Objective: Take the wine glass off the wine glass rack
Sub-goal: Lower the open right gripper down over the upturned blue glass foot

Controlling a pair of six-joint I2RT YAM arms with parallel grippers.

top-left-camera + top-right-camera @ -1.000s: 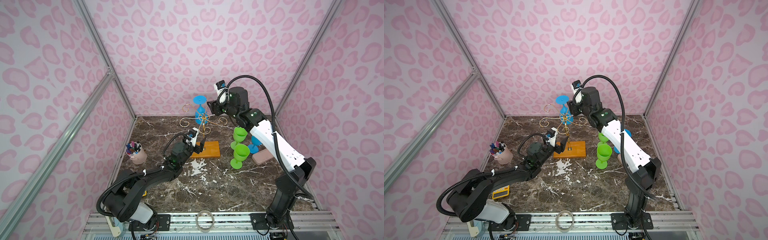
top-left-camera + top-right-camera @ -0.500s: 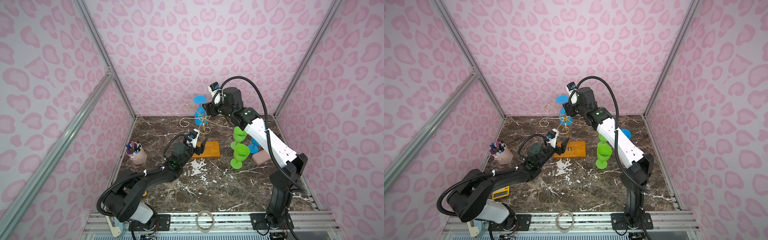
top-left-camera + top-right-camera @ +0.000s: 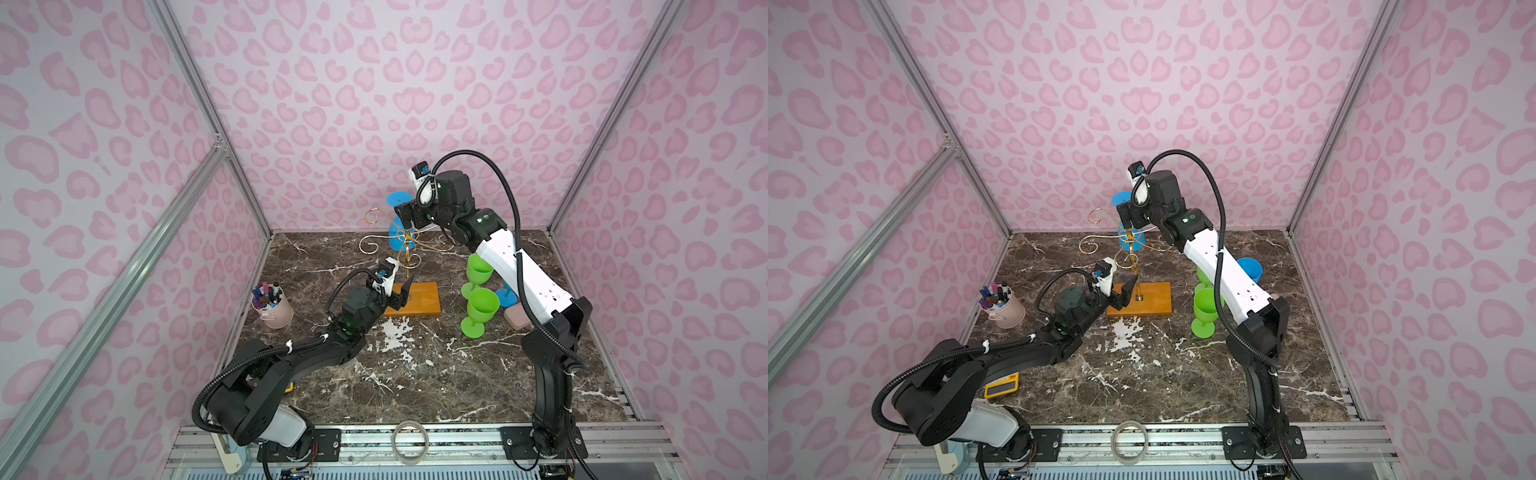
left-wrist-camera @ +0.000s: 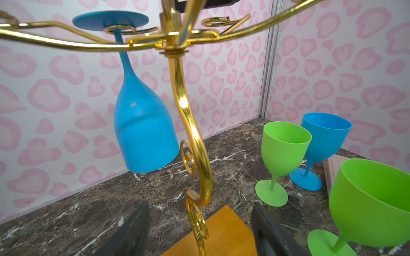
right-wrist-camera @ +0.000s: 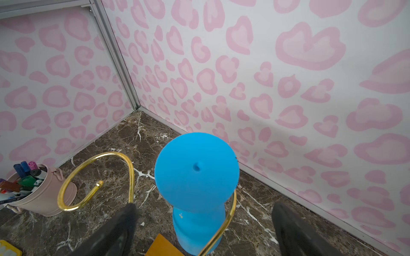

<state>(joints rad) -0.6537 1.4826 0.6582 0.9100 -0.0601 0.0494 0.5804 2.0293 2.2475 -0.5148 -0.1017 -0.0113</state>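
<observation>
Hanging bowl-down from a scroll arm of the wine glass rack [image 3: 419, 300], the blue wine glass [image 4: 142, 124] is sitting toward the 12 o'clock end of the worktop [image 3: 415, 386], close to the back wall, with its round foot resting on top of the gold wire. The right hand [image 3: 402, 218] is hovering at the top of the rack, at about 4 o'clock of the glass's foot in both top views. Its jaws are standing wide apart, released, with the foot lying ahead of them and the fingers [image 5: 119, 228] pinching nothing. The left hand [image 3: 403, 293] is hovering well above the 9 o'clock edge of the rack's orange-brown base. Its jaws are spreading to either side of the slim post without closing on it; they are not touching the wood. Two green goblets [image 3: 482, 305] are standing upright at 3 o'clock of the base, with a second blue glass [image 3: 1250, 268] behind them. A pink cup of markers [image 3: 272, 309] is sitting at 9 o'clock.
</observation>
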